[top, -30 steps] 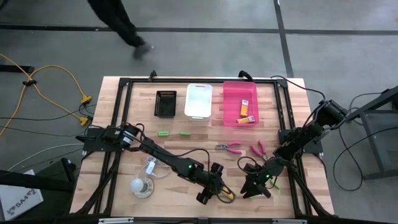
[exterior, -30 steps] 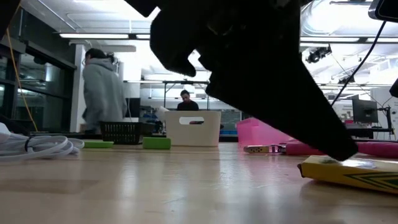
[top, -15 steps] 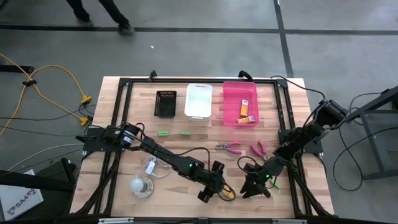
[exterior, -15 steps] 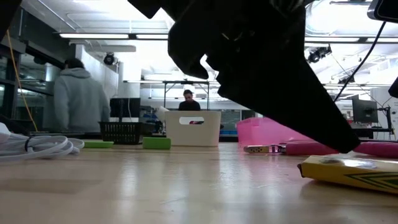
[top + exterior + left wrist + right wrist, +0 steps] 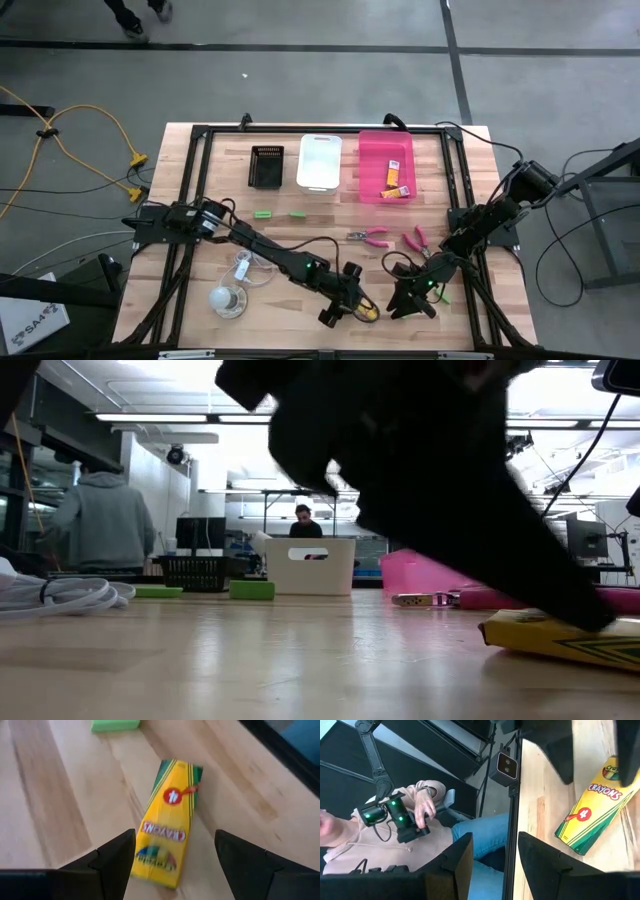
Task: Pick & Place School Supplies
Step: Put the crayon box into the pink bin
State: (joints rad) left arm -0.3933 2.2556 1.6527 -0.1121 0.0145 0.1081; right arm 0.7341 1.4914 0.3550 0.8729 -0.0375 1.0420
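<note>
A yellow-orange crayon packet (image 5: 167, 827) lies flat on the wood near the table's front edge; it also shows in the high view (image 5: 369, 313). My left gripper (image 5: 175, 840) is open just above it, one finger on either side of its near end, apart from it. My right gripper (image 5: 405, 305) is open and empty just right of the packet. Two more packets (image 5: 396, 178) lie in the pink bin (image 5: 372, 150). Two pink-handled tools (image 5: 372, 237) (image 5: 417, 240) and green pieces (image 5: 262, 214) (image 5: 297, 214) lie on the table.
A black basket (image 5: 267, 165) and a white bin (image 5: 320, 160) stand at the back beside the pink bin. A coiled white cord (image 5: 245, 268) and a pale disc (image 5: 228, 298) lie at the front left. A seated person with a black control arm (image 5: 395, 820) is beyond the front edge.
My left gripper has gone a little toward the table's right edge and down, closing in over the crayon packet. The packet has stayed where it was. A person in the room behind has walked off to the left.
</note>
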